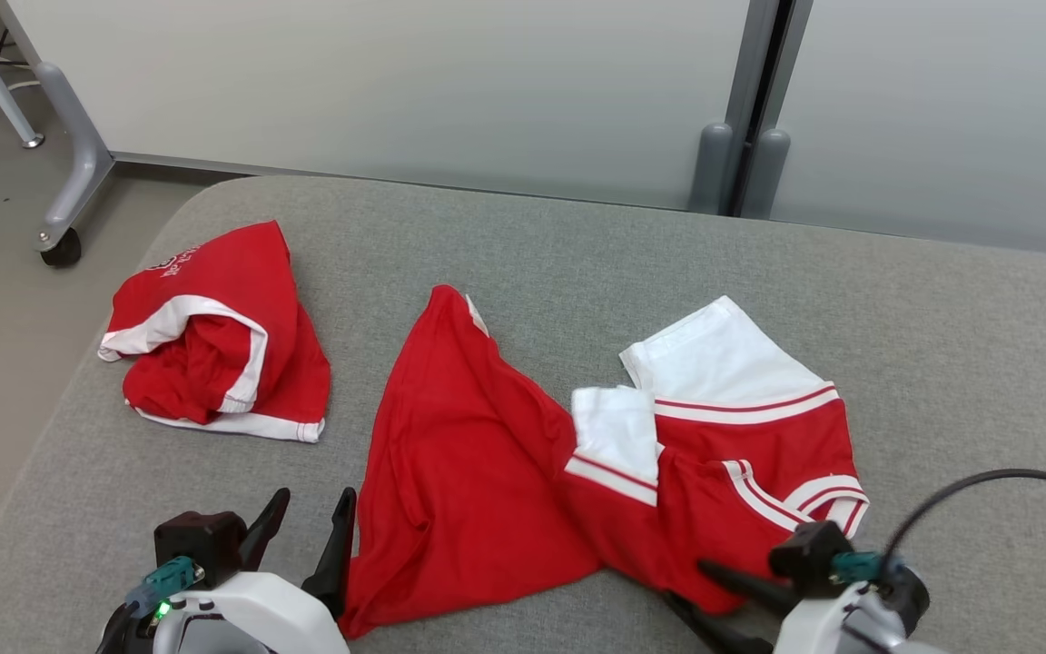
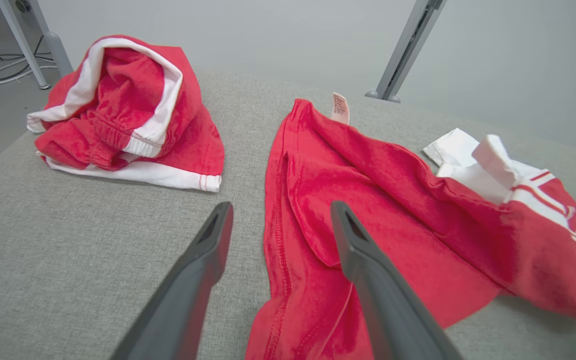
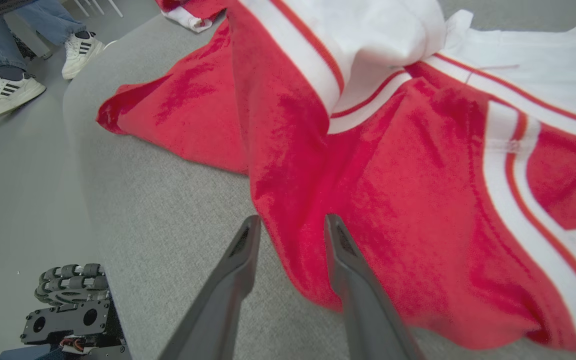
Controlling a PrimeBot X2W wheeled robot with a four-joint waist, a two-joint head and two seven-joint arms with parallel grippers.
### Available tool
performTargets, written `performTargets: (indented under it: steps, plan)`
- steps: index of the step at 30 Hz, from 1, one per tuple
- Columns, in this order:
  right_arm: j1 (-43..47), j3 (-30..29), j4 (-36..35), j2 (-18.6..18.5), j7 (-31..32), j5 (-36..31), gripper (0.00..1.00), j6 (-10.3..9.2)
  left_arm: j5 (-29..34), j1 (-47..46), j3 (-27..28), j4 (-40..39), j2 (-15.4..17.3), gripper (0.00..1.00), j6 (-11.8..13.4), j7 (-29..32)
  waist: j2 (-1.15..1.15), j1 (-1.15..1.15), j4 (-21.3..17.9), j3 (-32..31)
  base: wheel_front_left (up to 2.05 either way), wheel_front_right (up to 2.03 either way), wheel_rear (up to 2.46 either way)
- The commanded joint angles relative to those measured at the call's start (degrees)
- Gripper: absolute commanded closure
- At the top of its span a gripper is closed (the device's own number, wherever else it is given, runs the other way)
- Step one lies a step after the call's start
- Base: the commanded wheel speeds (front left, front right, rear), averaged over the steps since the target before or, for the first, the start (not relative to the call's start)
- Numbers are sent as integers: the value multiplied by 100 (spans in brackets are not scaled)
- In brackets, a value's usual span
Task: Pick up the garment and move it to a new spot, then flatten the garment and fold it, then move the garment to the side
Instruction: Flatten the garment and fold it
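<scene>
A red garment (image 1: 478, 463) with white, red-striped trim lies crumpled and partly spread across the middle of the grey padded table (image 1: 577, 254). In the left wrist view the garment (image 2: 393, 200) shows a small label at its far corner. My left gripper (image 1: 315, 498) stands open at the garment's near left edge, and in its own view (image 2: 282, 207) the red hem runs between the fingers. My right gripper (image 1: 686, 583) is open low at the garment's near right edge, fingers pointing left. In the right wrist view the gripper (image 3: 293, 220) straddles the edge of the red cloth (image 3: 393, 175).
A second red and white garment (image 1: 214, 336) sits bunched at the table's left end, seen as a garment bundle (image 2: 128, 105) in the left wrist view. A wheeled frame leg (image 1: 60, 241) stands off the far left corner. A person's white shoes (image 3: 13, 92) rest on the floor.
</scene>
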Motion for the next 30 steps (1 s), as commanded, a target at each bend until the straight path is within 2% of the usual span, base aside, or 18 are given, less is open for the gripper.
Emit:
performTargets:
  steps: [1,5,10,16,24,30]
  plan:
    - [52,-171,-32,-65,-182,86,0,12,-21,72,4,3,42,0,11,17,0,0,32,-33,0,0,0]
    - [149,-723,-90,-123,-713,189,0,12,-22,81,-16,-12,54,0,28,33,0,0,118,-117,0,0,0]
    - [140,-1120,-5,-81,-874,103,0,13,-40,114,-34,-26,71,0,32,69,0,0,227,-176,0,0,0]
    - [-239,-1294,531,103,-400,212,0,13,-15,2,-79,-68,79,0,8,81,0,0,496,-122,0,0,0]
    - [-913,-1063,1164,218,266,575,0,12,-51,-87,-177,17,-70,0,-20,-13,0,0,872,109,0,0,0]
    - [-1241,-1122,1548,396,764,1454,0,12,-75,-194,-229,147,-181,0,-63,-113,0,0,1121,278,0,0,0]
